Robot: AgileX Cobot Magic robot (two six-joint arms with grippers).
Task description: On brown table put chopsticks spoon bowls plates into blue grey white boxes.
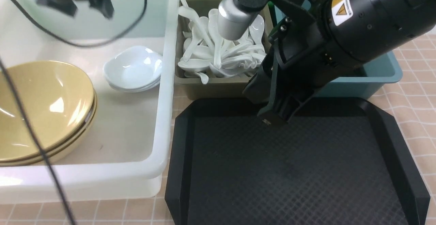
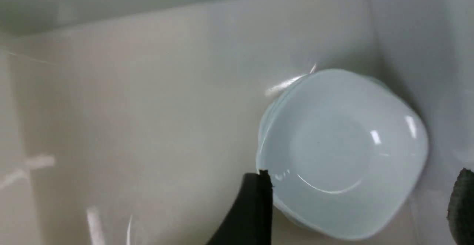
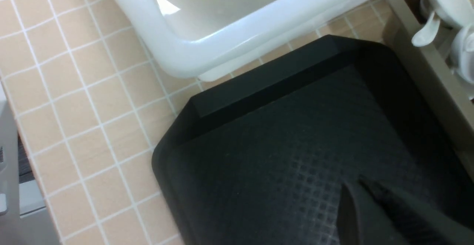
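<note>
A stack of white plates [image 1: 133,68] [image 2: 340,152] lies in the big white box [image 1: 167,82] [image 2: 148,108], beside stacked yellow bowls [image 1: 44,106]. My left gripper [image 1: 89,10] [image 2: 361,200] hovers open above the plates, well clear of them. Several white spoons [image 1: 218,54] [image 3: 426,33] fill the grey box [image 1: 218,82]. The blue box [image 1: 378,71] stands behind my right arm. My right gripper [image 1: 272,116] [image 3: 351,182] is shut with nothing in it, high over the far edge of the black tray [image 1: 289,170]. No chopsticks are in view.
The brown table [image 1: 415,92] [image 3: 74,89] shows around the tray and boxes. The white box [image 3: 207,48] nearly touches the tray [image 3: 259,145] at one corner. A black cable [image 1: 30,126] hangs across the bowls.
</note>
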